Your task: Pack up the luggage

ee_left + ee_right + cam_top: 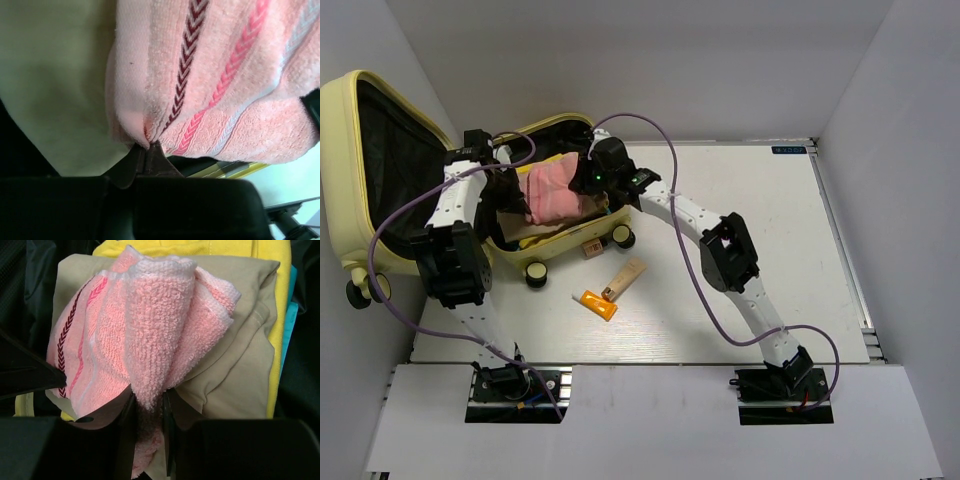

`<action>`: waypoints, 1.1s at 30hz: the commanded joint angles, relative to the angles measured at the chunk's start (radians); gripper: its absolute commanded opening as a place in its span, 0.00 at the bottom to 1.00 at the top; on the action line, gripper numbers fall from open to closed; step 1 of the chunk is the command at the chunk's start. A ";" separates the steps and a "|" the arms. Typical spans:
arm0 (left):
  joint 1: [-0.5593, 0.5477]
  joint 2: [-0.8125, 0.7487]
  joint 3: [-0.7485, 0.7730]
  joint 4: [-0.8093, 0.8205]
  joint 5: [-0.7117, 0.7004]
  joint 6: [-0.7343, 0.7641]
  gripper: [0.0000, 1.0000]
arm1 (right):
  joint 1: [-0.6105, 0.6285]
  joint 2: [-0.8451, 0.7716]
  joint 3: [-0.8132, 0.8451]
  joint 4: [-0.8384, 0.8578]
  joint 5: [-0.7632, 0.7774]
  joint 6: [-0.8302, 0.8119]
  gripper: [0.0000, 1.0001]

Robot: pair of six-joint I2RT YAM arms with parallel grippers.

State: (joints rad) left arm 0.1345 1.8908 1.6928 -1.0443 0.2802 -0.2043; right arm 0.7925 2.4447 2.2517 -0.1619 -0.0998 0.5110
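Note:
The pale yellow luggage lies open at the far left, lid raised, black lining showing. A pink towel with dark red and pink stripes hangs over folded beige and yellow clothes in the lower half. My left gripper is shut on the towel's left edge. My right gripper is shut on a fold of the towel at its right side. Both hold it over the clothes.
On the table in front of the luggage lie an orange tube, a tan tube and a small brown block. The luggage wheels stand near them. White walls enclose the table.

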 commanded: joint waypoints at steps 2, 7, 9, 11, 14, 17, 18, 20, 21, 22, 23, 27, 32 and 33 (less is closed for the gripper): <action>0.010 -0.096 -0.051 0.069 0.086 0.011 0.01 | 0.020 -0.029 0.057 0.099 0.055 -0.061 0.26; 0.013 -0.246 -0.145 0.106 0.077 0.008 0.01 | 0.024 -0.003 0.077 0.130 0.049 -0.160 0.22; 0.014 -0.266 -0.160 0.078 0.077 -0.012 0.01 | 0.021 0.025 0.086 0.127 0.032 -0.166 0.25; 0.011 -0.288 -0.189 0.099 0.100 -0.027 0.01 | 0.016 0.043 0.085 0.127 0.035 -0.177 0.25; 0.001 -0.303 -0.234 0.124 0.121 -0.037 0.01 | 0.013 0.079 0.094 0.095 0.048 -0.184 0.28; -0.006 -0.289 -0.265 0.125 0.042 -0.037 0.01 | 0.005 0.086 0.080 0.071 0.043 -0.183 0.35; -0.006 -0.279 -0.274 0.122 0.042 -0.041 0.01 | 0.005 0.086 0.072 0.067 0.041 -0.187 0.39; -0.004 -0.263 -0.285 0.113 0.022 -0.046 0.07 | 0.002 0.079 0.049 0.056 0.041 -0.193 0.46; -0.004 -0.253 -0.280 0.099 0.010 -0.052 0.16 | 0.001 0.074 0.046 0.055 0.040 -0.200 0.51; -0.004 -0.245 -0.269 0.081 -0.015 -0.055 0.26 | -0.001 0.065 0.045 0.038 0.031 -0.203 0.55; -0.004 -0.240 -0.250 0.070 -0.036 -0.058 0.54 | -0.002 0.059 0.046 0.035 0.016 -0.212 0.61; -0.004 -0.254 -0.182 0.049 -0.056 -0.066 0.81 | -0.006 -0.019 0.028 -0.001 -0.001 -0.295 0.88; -0.006 -0.259 0.029 0.023 -0.070 -0.064 0.87 | -0.016 -0.201 -0.059 0.022 0.023 -0.362 0.90; -0.004 -0.253 0.069 0.015 -0.081 -0.067 0.87 | -0.018 -0.220 -0.098 0.019 0.038 -0.374 0.90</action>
State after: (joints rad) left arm 0.1333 1.6726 1.6421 -1.0180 0.2256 -0.2687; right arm 0.7914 2.3898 2.1910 -0.1638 -0.0887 0.2070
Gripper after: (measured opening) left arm 0.864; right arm 0.902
